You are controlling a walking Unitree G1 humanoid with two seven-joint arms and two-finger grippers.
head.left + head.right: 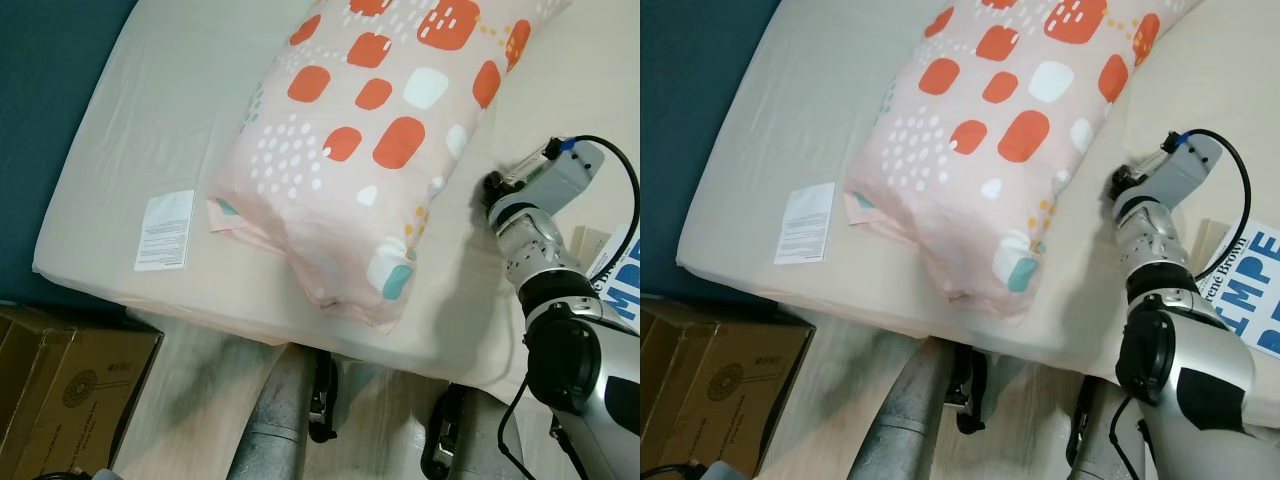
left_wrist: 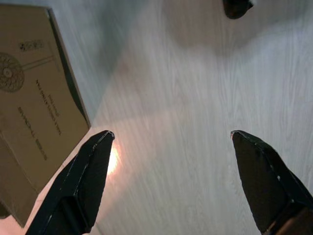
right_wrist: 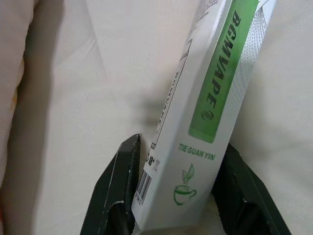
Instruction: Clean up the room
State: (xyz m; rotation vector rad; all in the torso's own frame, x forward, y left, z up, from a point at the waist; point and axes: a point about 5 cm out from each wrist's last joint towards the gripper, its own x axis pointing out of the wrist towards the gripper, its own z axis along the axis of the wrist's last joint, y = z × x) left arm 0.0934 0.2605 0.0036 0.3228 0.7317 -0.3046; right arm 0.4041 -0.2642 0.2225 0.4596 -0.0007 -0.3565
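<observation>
Right gripper [image 3: 178, 196] has its two black fingers pinched on a slim white box [image 3: 205, 98] with a green stripe, one finger on each side of its lower end, held over the mattress [image 1: 180, 110]. I'm reading that as one piece of clutter already in hand, so the tidy-up is under way but far from finished, as I judge it.

Largest thing first: the mattress spreads out under and beyond that claw, pale and mostly bare. On the robot's left of the claw, close beside it, lies the big pink pillow [image 1: 370, 140] with orange and white spots, skewed across the bed; I'd say it wants straightening. Just to the other side of my right arm there's a book or magazine [image 1: 1250, 290] with large blue letters, partly cut off, not yet picked up. Well away past the pillow, a white label [image 1: 165, 230] sits near the mattress edge.

Left gripper [image 2: 171, 147] hangs spread wide and empty over the pale wood floor [image 2: 195, 98], with a brown cardboard box [image 2: 34, 107] just beside one finger.
</observation>
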